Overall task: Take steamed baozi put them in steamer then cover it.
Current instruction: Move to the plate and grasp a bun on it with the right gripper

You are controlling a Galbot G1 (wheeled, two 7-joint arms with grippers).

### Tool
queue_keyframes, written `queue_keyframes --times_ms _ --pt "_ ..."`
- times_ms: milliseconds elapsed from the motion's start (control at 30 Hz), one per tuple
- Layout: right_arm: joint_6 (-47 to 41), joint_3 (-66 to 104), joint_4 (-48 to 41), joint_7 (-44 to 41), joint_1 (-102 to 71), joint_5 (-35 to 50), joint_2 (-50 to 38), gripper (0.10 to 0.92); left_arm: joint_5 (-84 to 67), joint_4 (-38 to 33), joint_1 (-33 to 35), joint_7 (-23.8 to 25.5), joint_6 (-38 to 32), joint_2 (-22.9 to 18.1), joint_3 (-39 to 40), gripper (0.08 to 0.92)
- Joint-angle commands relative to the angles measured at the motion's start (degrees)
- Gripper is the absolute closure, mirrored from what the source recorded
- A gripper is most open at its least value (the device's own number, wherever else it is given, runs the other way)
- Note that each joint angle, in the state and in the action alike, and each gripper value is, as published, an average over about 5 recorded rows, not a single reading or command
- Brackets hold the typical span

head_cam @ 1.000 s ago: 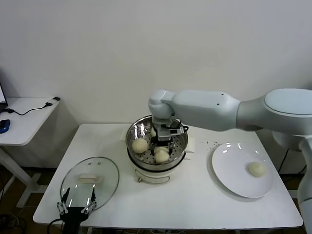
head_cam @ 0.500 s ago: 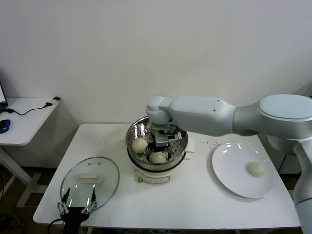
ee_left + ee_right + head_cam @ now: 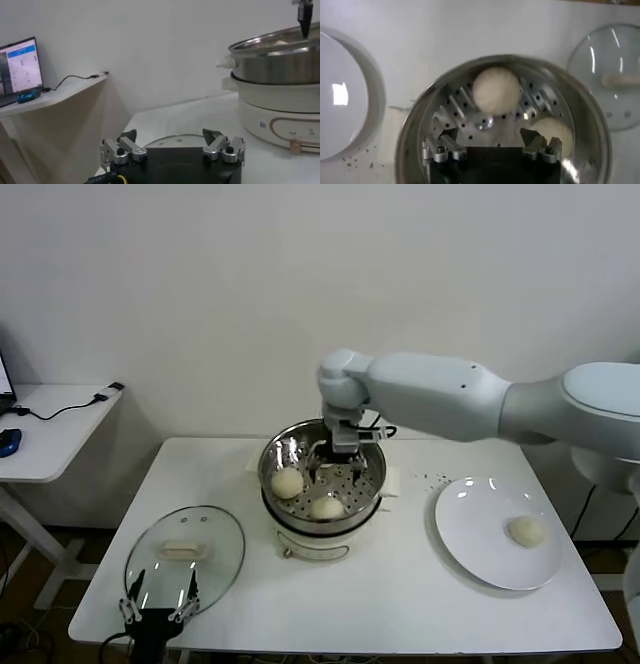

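The steamer (image 3: 270,456) stands mid-table on its white cooker base. Three baozi (image 3: 287,482) (image 3: 327,507) lie in it; two also show in the right wrist view (image 3: 496,90) (image 3: 552,131). Another baozi (image 3: 527,531) lies on the white plate (image 3: 480,504) at the right. My right gripper (image 3: 340,464) (image 3: 490,137) hangs open and empty just above the steamer's far side. The cover (image 3: 185,549), clear glass with a white handle, lies flat at the table's front left. My left gripper (image 3: 158,594) (image 3: 170,134) is open and parked at the cover's near edge.
A white side table (image 3: 50,434) with a laptop and a blue mouse stands at the far left. The wall is close behind the table. Dark crumbs (image 3: 435,478) lie between steamer and plate. The steamer wall (image 3: 280,65) shows in the left wrist view.
My right gripper let go of a baozi at the steamer's near side, then rose and moved toward the far side, empty. The left arm has not moved.
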Motion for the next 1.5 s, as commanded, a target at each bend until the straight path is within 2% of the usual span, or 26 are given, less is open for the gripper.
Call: queue_keyframes --times_ms 33,200,300,367,567,767,1167,1500 --pt "-24.81 -10.81 -1.48 13.25 10.34 18.88 -13.56 0.203 -0.11 -0.74 -0.31 0.03 0.2 -0.13 0.0 0.177" --pt "-43.51 -9.27 2.86 12.12 9.35 27.9 -24.18 0.203 -0.28 -1.54 -0.32 0.2 0.37 -0.13 0.42 0.177" --pt "-48.52 -7.39 4.94 10.61 6.92 29.39 -30.62 0.203 -0.18 -1.75 -0.26 0.26 0.44 0.09 0.61 0.177" --pt "-49.36 -5.62 5.6 8.63 4.33 27.44 -34.4 0.203 -0.12 -1.81 -0.27 0.27 0.54 0.15 0.6 0.177" --pt "-47.78 4.9 3.66 3.43 -9.81 16.29 -42.89 0.203 0.01 -2.02 0.05 0.27 0.68 0.16 0.54 0.177" --pt "-44.46 17.66 -1.03 0.0 -23.22 7.88 -45.64 0.203 0.79 -2.14 0.21 0.34 0.97 0.04 0.65 0.177" --pt "-34.16 33.68 -16.39 -2.46 -39.27 -5.3 -40.27 0.203 2.34 -1.88 0.49 0.24 1.34 -0.65 0.57 0.177" --pt "-32.82 39.04 -22.01 -2.43 -42.07 -7.35 -34.78 0.203 3.68 -1.65 0.26 0.13 1.62 -1.29 1.06 0.177"
